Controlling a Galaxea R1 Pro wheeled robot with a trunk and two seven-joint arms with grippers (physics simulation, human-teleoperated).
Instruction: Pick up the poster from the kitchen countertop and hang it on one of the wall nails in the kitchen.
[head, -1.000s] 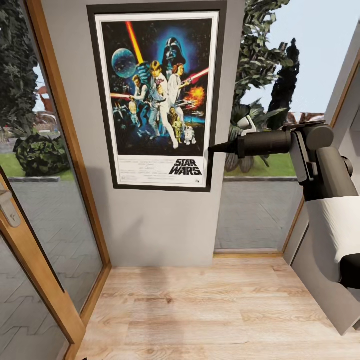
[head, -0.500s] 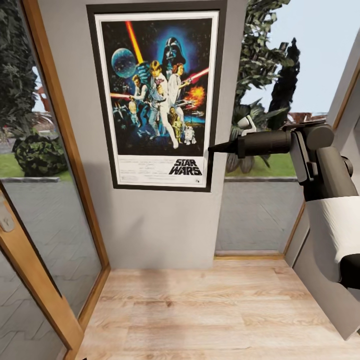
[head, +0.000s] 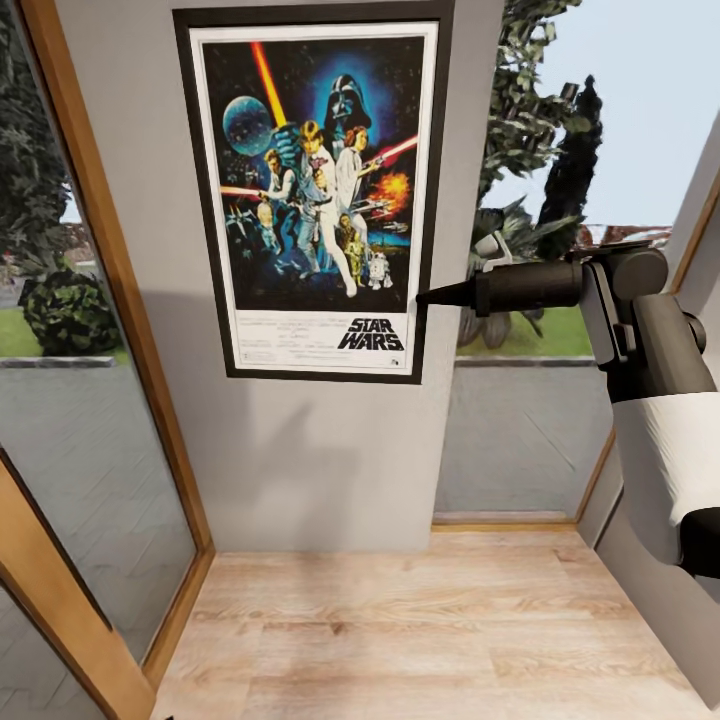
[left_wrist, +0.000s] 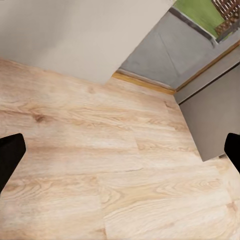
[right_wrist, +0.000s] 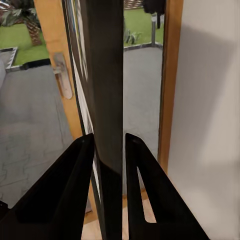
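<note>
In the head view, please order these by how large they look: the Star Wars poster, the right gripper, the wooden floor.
1. Wooden floor
2. Star Wars poster, nearly as large, so this ranking is unsure
3. Right gripper, clearly smallest, clamping the poster's edge

Bold black "STAR WARS" lettering sits in the white bottom border of the poster (head: 314, 195); the credits beside it are too small to read.

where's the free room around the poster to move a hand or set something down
Free: the bare grey wall below the poster, and the wooden floor between the left glass door and the right window. Crowded: the poster's right edge, where the right tool clamps the frame.
</note>
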